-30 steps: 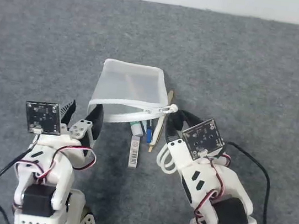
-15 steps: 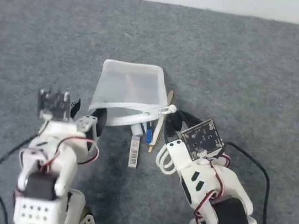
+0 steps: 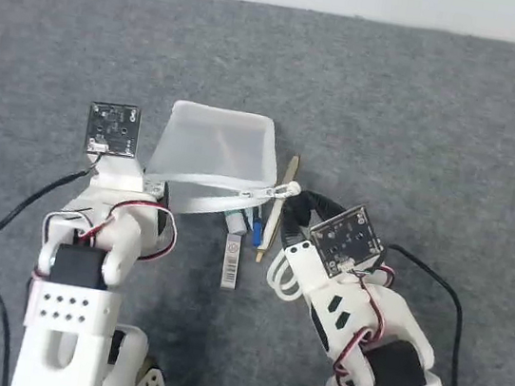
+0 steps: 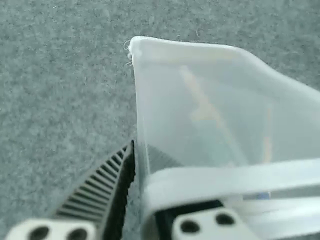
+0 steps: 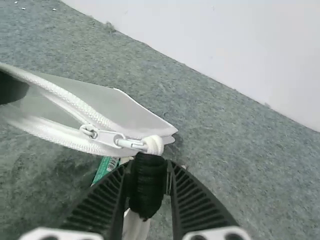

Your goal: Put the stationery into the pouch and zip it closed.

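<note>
Fingers (image 5: pixel 100 205) closed on both ends of the pouch (image 3: pixel 216 144) zip
Left gripper (image 4: pixel 145 192) pinches the open rim, right gripper (image 5: pixel 146 192) the dark end tab (image 5: pixel 146 180); stationery (image 3: pixel 251 226) lies between them

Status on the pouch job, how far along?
Done: both grippers closed on the pouch. Faint shapes show through the pouch, and I can't tell if they're inside.
In hand: left gripper clamps the mouth edge, right gripper pinches the zip pull.
Left: pencil, blue pen and white stick lie outside at the mouth. The zip is open.
</note>
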`<state>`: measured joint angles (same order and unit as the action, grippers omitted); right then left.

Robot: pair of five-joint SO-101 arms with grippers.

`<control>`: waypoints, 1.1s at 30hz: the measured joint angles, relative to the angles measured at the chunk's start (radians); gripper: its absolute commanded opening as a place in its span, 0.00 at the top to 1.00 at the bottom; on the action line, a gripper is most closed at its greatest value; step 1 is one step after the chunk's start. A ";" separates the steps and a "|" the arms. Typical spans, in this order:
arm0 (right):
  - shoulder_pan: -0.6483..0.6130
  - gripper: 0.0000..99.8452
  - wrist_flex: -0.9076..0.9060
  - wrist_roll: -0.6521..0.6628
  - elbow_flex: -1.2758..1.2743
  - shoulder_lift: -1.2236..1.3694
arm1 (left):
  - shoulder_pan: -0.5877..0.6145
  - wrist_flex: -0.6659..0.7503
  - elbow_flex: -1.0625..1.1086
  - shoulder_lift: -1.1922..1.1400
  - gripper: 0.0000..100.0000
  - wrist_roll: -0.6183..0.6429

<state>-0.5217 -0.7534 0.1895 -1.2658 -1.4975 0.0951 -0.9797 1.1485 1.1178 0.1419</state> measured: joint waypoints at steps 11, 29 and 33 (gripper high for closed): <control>0.005 0.79 -0.069 0.000 0.000 0.000 | 0.091 0.000 0.000 0.153 0.99 -0.003; 0.000 0.83 -0.069 0.002 0.023 0.118 | 0.238 0.000 0.000 0.173 0.99 0.048; 0.002 0.84 -0.068 0.005 0.092 0.295 | 0.238 0.000 0.000 0.173 0.99 0.048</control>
<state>-0.5201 -0.8209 0.1941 -1.1738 -1.2029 0.3330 -0.9797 1.1485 1.2912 0.1895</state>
